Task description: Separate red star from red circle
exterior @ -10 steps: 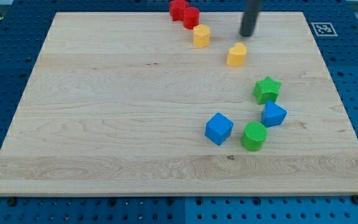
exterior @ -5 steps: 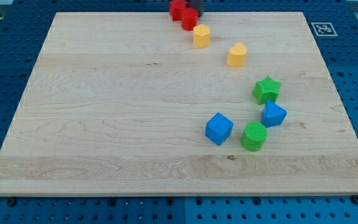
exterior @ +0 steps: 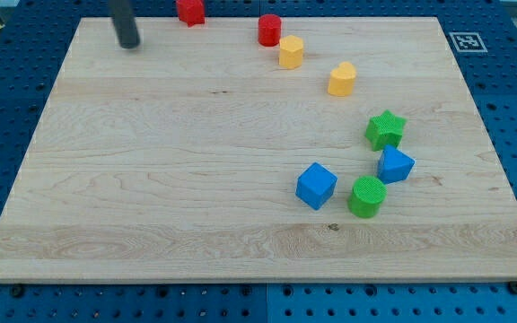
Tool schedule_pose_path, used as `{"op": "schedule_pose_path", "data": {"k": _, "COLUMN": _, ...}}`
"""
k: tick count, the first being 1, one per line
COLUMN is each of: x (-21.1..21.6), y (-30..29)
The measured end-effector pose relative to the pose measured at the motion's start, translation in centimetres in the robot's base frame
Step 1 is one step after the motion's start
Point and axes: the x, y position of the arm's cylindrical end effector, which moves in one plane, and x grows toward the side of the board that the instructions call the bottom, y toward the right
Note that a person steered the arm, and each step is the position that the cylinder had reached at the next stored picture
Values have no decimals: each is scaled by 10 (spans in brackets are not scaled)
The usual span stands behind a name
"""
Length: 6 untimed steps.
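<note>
The red star point(exterior: 189, 11) lies at the board's top edge, left of centre. The red circle point(exterior: 269, 29) stands apart from it to the right, touching the yellow block point(exterior: 291, 52). My tip point(exterior: 130, 43) is at the upper left of the board, well left of the red star and not touching any block.
A yellow heart point(exterior: 341, 79) lies right of the yellow block. A green star point(exterior: 385, 130), a blue block point(exterior: 395, 165), a green circle point(exterior: 366, 196) and a blue cube point(exterior: 316, 186) cluster at the lower right. A marker tag point(exterior: 468, 41) sits at the board's top right corner.
The red star has slid left along the top edge, away from the red circle. My tip has swept from the top right to the upper left of the board.
</note>
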Motion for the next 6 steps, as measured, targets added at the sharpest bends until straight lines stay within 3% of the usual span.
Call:
{"op": "schedule_pose_path", "data": {"k": 1, "x": -51, "y": -26}}
{"op": "schedule_pose_path", "data": {"k": 3, "x": -55, "y": -4}}
{"op": "schedule_pose_path", "data": {"k": 5, "x": -44, "y": 128}}
{"op": "schedule_pose_path", "data": {"k": 6, "x": -26, "y": 129}}
